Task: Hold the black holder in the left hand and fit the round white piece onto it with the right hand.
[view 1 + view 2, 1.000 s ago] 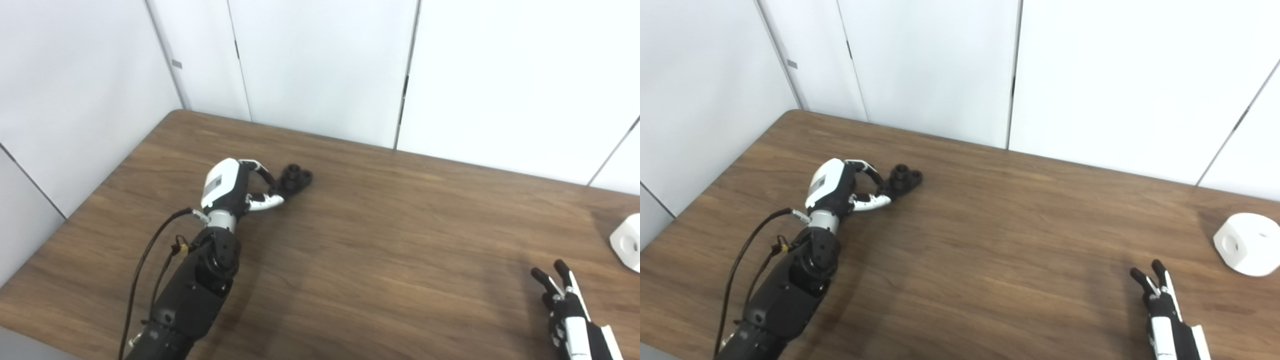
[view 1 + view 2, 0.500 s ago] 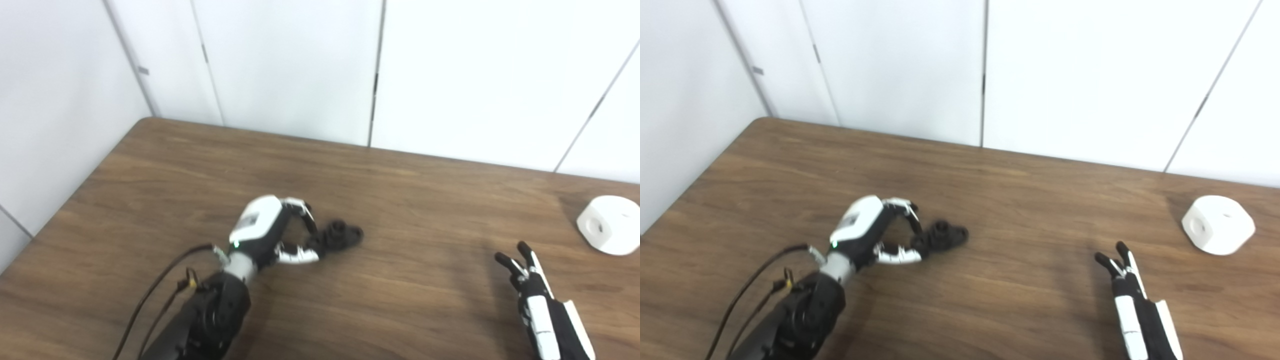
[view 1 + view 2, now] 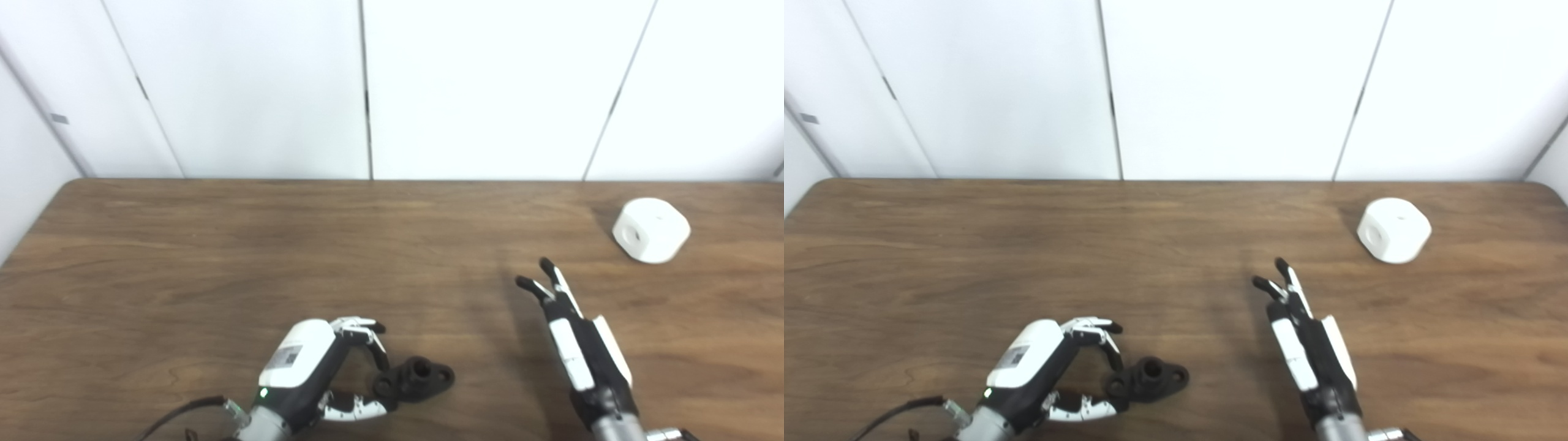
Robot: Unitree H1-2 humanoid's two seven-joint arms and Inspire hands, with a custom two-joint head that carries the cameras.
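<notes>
Two hands are working over a brown wooden table (image 3: pixel 184 245).

Left hand (image 3: pixel 312 373) is pinching the black holder (image 3: pixel 416 381), a small lobed piece with a round socket, near the front edge. Right hand (image 3: pixel 1304 349) is hovering with fingers extended and holding nothing, well apart from the round white piece (image 3: pixel 1394 229) lying far right.

The table (image 3: pixel 184 257) is dark brown with a streaked wood grain. The holder (image 3: pixel 416 380) is plain black. The round piece (image 3: pixel 650 229) is plain white. The left hand (image 3: pixel 318 373) has a white back, a black palm and fingers banded white and black. The right hand (image 3: pixel 572 343) is black with white strips and black fingertips. The wall panels (image 3: pixel 478 86) are white with thin dark seams.
</notes>
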